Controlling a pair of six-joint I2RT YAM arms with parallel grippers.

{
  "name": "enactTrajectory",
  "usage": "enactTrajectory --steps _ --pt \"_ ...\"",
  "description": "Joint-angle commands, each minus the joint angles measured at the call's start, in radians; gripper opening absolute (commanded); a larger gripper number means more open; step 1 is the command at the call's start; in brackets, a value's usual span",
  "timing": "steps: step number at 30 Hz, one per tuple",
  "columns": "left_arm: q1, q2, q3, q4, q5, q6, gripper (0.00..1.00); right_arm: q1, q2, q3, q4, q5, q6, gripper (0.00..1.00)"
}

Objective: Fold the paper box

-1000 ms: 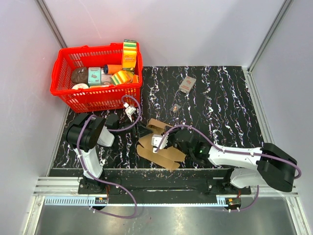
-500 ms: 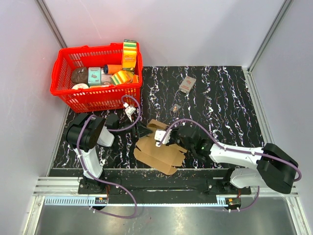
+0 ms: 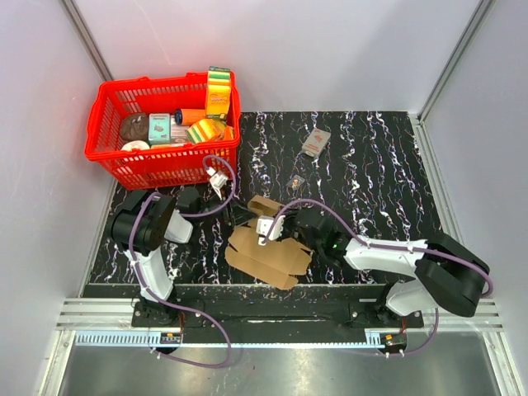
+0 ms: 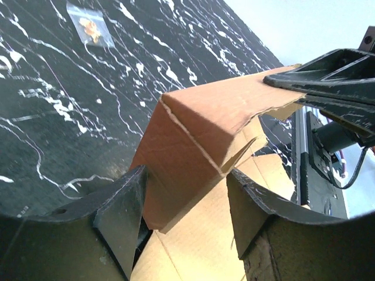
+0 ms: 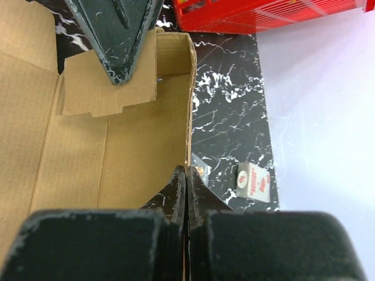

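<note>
Top external view: 1 paper box (image 3: 264, 257) is seen part-folded on the black table (image 3: 379, 181), near its front edge, with its far part hidden under 2 grippers. The right gripper (image 5: 186, 175), stretched low from the right, is clamped shut on 1 upright wall edge. The left gripper (image 4: 186, 175) is set astride 1 raised fold, jaws apart; whether the fold is pressed cannot be told. 1 red basket (image 3: 107, 157) and 1 small packet (image 3: 315, 142) are seen well behind.

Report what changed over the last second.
The right tool, shut on the paper box, moved slightly away from the arm bases, and the sheet shifted a little left with it. The left tool, red basket and small printed packet stayed put.
</note>
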Motion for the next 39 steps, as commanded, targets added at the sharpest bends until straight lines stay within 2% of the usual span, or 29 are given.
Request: enactTrajectory --steps 1,6,15,39 --pt "0.015 -0.026 0.061 0.387 0.009 -0.001 0.6 -0.025 0.038 0.048 0.146 0.061 -0.114 0.0" --pt "0.023 -0.016 0.08 0.374 0.006 0.007 0.6 -0.033 0.073 0.034 0.244 0.092 -0.195 0.0" --pt "0.023 0.02 0.063 0.384 -0.007 0.028 0.61 -0.008 0.05 -0.015 0.242 0.089 -0.223 0.0" --pt "0.023 0.058 0.02 0.387 -0.033 0.091 0.61 0.098 0.16 -0.096 0.399 0.306 -0.299 0.0"
